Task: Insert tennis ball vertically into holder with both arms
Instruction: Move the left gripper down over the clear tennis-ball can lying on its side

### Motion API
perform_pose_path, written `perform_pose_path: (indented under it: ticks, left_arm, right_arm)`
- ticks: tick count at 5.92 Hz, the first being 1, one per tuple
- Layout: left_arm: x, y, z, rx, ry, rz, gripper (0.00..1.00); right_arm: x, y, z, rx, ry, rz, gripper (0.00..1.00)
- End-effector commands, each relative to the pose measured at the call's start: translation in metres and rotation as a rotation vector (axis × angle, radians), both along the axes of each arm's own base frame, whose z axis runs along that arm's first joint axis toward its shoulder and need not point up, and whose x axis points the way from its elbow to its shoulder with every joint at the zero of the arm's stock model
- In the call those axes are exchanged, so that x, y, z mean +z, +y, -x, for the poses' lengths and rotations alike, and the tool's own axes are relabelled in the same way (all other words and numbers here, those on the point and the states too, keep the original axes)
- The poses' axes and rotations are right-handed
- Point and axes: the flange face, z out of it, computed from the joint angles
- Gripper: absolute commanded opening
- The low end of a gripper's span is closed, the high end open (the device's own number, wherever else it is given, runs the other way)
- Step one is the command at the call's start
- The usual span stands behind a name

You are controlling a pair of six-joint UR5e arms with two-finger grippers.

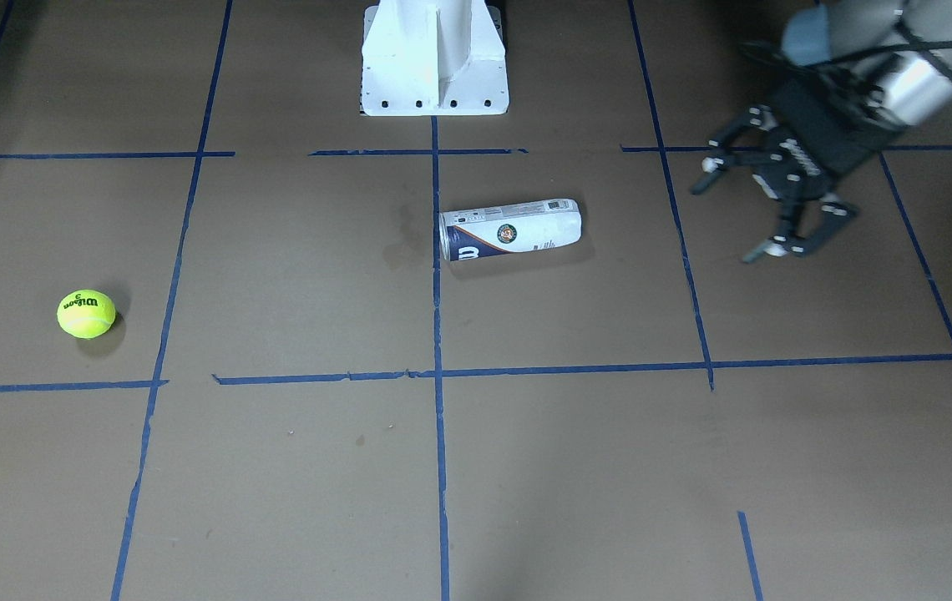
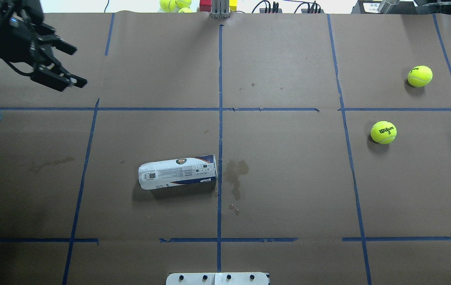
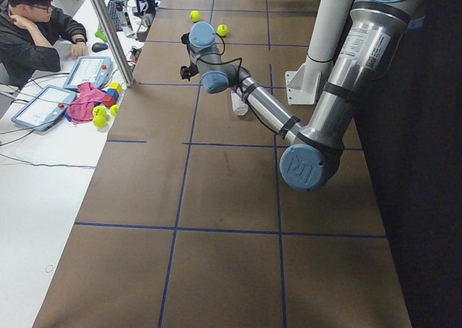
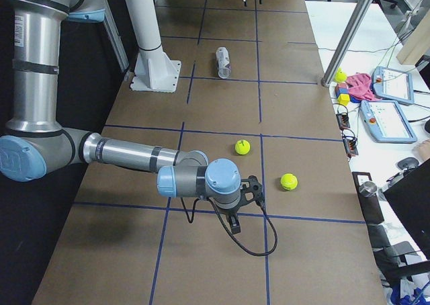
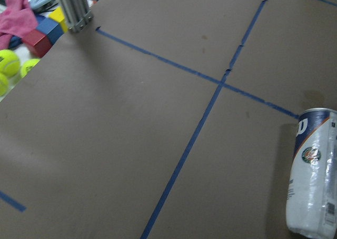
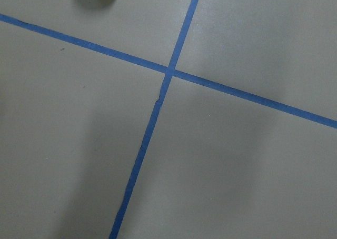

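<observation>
Overhead exterior view showed the left gripper (image 2: 76, 66) with its black fingers spread wide and nothing between them, hanging over the far left corner of the table (image 2: 288, 198), well apart from the holder (image 2: 178, 172). The holder lay on its side near the middle of the table, one end touching the central blue tape line (image 2: 220, 79) and its label facing up. It was not upright, and from these views I could not say for sure which end was the open mouth. The right gripper (image 4: 230, 211) appeared only in the exterior right view, low over the table near a tape crossing, and it was wide open. Its own wrist camera showed just tape and a sliver of green at the top edge. A tennis ball (image 2: 383, 132) sat loose on the robot's right side of the table, well apart from the holder, and a second ball (image 2: 419, 76) lay a little beyond it, with neither one gripped. In my judgement the task had barely begun. The holder had yet to be grasped and stood up with its mouth upward, a ball had yet to be picked up, and the drop into the holder remained to be done.
</observation>
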Motion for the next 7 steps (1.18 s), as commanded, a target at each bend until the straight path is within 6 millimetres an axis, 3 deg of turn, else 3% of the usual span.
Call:
perform_pose_path:
  ticks: [1, 3, 4, 5, 6, 7]
  left_arm:
    - [-0.053, 0.031, -0.082, 0.035, -0.082, 0.031, 1.0]
    - [-0.095, 0.079, -0.169, 0.017, -0.228, 0.003, 1.0]
    - [-0.116, 0.092, -0.193, 0.02, -0.322, 0.024, 1.0]
    - [-0.119, 0.122, -0.23, 0.035, -0.42, -0.024, 1.0]
    - [-0.114, 0.128, -0.259, 0.02, -0.491, -0.074, 1.0]
    - [-0.116, 0.115, -0.291, 0.026, -0.536, -0.058, 1.0]
  right_arm:
    - [-0.001, 0.0, 0.0, 0.0, 0.0, -0.002, 1.0]
    - [-0.002, -0.002, 0.001, -0.002, 0.0, -0.004, 1.0]
    - [-0.002, -0.003, 0.0, -0.002, 0.0, -0.005, 1.0]
    - [-0.002, -0.003, 0.0, -0.002, 0.0, -0.004, 1.0]
    - [-0.002, -0.003, 0.0, -0.002, 0.0, -0.004, 1.0]
    - [-0.003, -0.004, 0.0, 0.0, 0.001, -0.007, 1.0]
